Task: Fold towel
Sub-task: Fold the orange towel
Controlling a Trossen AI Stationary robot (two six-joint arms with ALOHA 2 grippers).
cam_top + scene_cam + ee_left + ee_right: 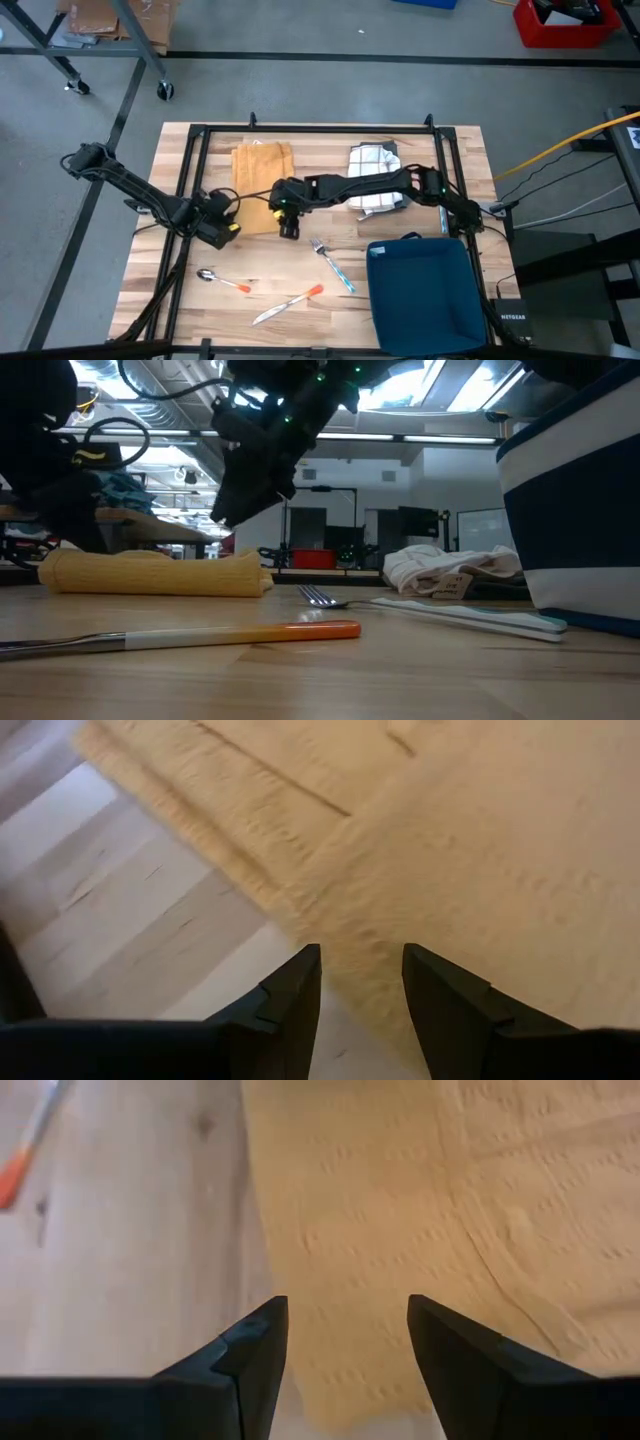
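Observation:
A yellow towel (pixel 262 185) lies flat on the wooden table, its long side running from the far edge toward the near one; in the low view the towel (pixel 150 573) shows as a low thick band. My left gripper (pixel 228 228) is open over the towel's near left corner (pixel 330 910). My right gripper (pixel 290 230) is open over the towel's near right edge (pixel 330 1380), its fingers on either side of that edge. In the low view my right gripper (pixel 228 515) hangs clear above the towel.
A crumpled white cloth (pixel 375 165) lies at the far right of the table. A dark blue bin (pixel 425 290) stands at the near right corner. A fork (pixel 335 262), a spoon (pixel 222 280) and a knife (pixel 290 303) lie near the front edge.

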